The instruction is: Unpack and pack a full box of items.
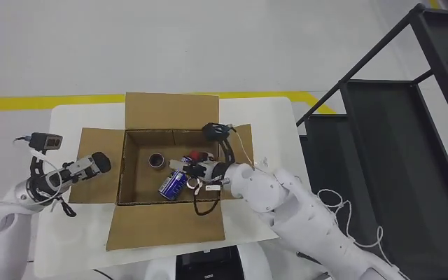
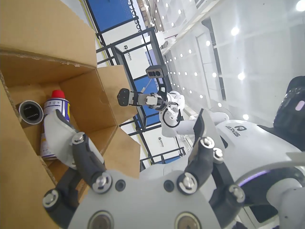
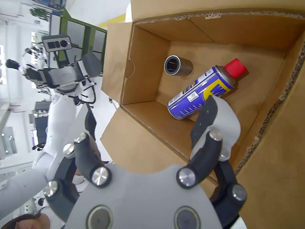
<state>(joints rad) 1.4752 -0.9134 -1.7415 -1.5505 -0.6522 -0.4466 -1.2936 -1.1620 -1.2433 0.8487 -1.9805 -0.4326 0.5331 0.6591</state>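
cardboard box (image 3: 147, 55): flaps open | spray can (image 3: 200, 91), metal cylinder (image 3: 177, 65): lying on box floor | right gripper (image 3: 150, 108): above box interior, fingers spread, empty | left gripper (image 2: 128, 115): over box side flap, spread, empty

A pale grey smooth floor (image 1: 210, 42) stretches behind the white desk (image 1: 273, 119), crossed by a yellow painted stripe (image 1: 63, 102) running side to side along the desk's far edge. Just beside the desk on the right stands a dark metal stepped frame with black rails (image 1: 392, 126). The left wrist view shows blue wall panels in black frames (image 2: 109, 1) under a high white ceiling dotted with round lamps (image 2: 234, 31). The right wrist view shows a green metal frame (image 3: 63, 22) farther off in the hall.
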